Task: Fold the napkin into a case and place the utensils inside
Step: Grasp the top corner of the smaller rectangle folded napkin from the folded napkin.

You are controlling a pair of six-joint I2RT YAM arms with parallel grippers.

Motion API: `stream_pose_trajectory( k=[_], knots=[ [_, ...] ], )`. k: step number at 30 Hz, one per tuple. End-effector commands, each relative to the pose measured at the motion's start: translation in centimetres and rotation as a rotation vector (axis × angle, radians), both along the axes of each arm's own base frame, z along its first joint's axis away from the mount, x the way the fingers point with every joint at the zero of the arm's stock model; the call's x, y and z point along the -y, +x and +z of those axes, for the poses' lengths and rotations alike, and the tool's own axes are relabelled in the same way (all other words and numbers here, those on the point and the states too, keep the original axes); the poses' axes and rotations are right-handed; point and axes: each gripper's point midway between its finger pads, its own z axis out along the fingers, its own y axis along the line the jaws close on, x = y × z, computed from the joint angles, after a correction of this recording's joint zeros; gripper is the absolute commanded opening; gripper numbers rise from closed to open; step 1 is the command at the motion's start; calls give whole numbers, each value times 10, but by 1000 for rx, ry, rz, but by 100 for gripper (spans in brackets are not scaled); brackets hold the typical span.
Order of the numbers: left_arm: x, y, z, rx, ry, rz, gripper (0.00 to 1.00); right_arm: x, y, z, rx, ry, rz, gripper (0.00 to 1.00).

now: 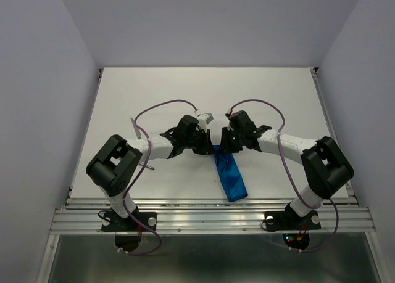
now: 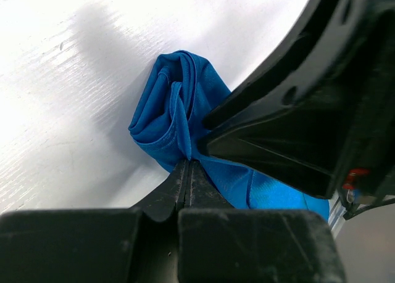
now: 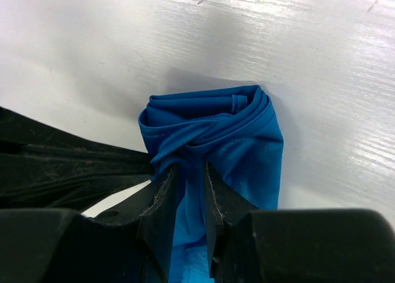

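A white table (image 1: 154, 92) stands between plain grey walls (image 1: 37, 79).

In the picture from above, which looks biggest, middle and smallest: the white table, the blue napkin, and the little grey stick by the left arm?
1. The table, by far the biggest.
2. The napkin, a long narrow blue strip.
3. The grey stick, only a tiny bit showing; the left arm may hide the rest, so its true size is unsure.

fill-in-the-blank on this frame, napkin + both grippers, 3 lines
1. The folded napkin is bright ____.
2. In the left wrist view, the left gripper has its jaws ____ on a napkin fold.
3. Both grippers are at the napkin's ____ end, away from the arm bases; the right gripper is still part open.

Missing words: blue; shut; far
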Motion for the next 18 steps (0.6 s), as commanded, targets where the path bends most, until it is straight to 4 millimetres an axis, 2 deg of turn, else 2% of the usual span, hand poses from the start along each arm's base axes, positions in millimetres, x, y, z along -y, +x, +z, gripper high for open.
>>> stream_pose_trajectory(
  k=[1,7,12,14,18],
  knots=[
    [5,4,24,46,-54,-16,0,-12,8,4,30,66,-1,28],
    [6,3,25,43,-58,-22,0,-19,13,-2,22,84,-3,27],
    [7,3,25,43,-60,-26,0,-24,18,-7,5,100,-26,20],
    [7,2,24,37,-60,-29,0,-24,21,-14,-16,90,-58,15],
    [8,2,27,40,-68,-30,0,-16,22,-35,-57,26,-105,13]
  ],
)
